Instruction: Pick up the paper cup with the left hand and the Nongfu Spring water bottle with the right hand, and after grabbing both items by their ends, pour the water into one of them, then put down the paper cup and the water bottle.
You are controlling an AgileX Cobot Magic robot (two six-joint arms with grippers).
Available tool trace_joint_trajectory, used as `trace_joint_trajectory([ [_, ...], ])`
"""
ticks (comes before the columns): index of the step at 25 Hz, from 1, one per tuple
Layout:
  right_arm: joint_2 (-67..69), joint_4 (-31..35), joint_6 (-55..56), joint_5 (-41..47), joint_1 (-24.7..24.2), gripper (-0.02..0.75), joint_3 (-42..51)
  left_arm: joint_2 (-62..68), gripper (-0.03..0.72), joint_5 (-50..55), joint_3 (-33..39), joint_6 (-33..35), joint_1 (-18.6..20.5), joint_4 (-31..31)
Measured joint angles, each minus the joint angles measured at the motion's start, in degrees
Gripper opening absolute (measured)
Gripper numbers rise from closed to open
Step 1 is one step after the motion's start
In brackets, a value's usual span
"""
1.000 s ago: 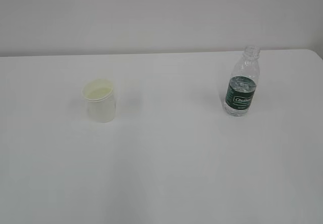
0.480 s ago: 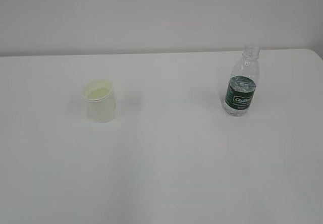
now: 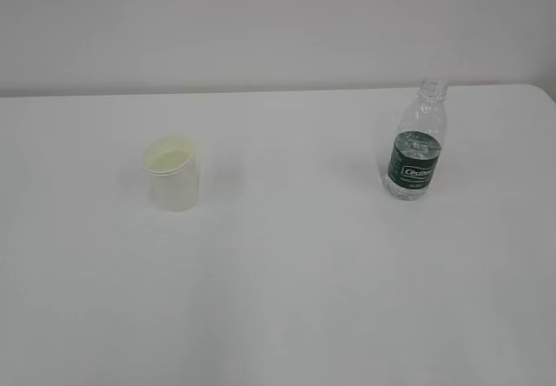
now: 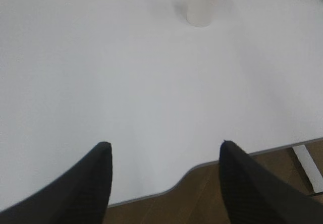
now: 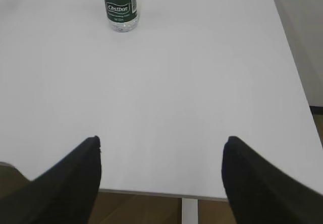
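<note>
White table (image 3: 287,282) bears paper cup (image 3: 171,174), bottle (image 3: 416,143); pale wall (image 3: 261,21) behind.

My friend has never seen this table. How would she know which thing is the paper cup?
Look at the big white table. Two things stand on it, far apart: on the left the paper cup, on the right a clear bottle with a dark green label. The cup is the shorter one, plain white, open at the top and pale cream inside.

The water bottle (image 5: 120,7) bears a dark green label reading "Cestbon" in white; smaller print is illegible.
</note>
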Motion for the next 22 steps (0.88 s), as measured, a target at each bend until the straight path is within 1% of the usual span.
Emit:
trace_joint_trajectory([
  [9,0.0,-0.3,0.0,-1.6,0.0,0.553,1.0,0.0,0.471,-5.2,1.9,0.0,0.0,0.5],
  [22,0.0,-0.3,0.0,-1.8,0.0,0.552,1.0,0.0,0.469,-6.2,2.3,0.1,0.0,0.6],
])
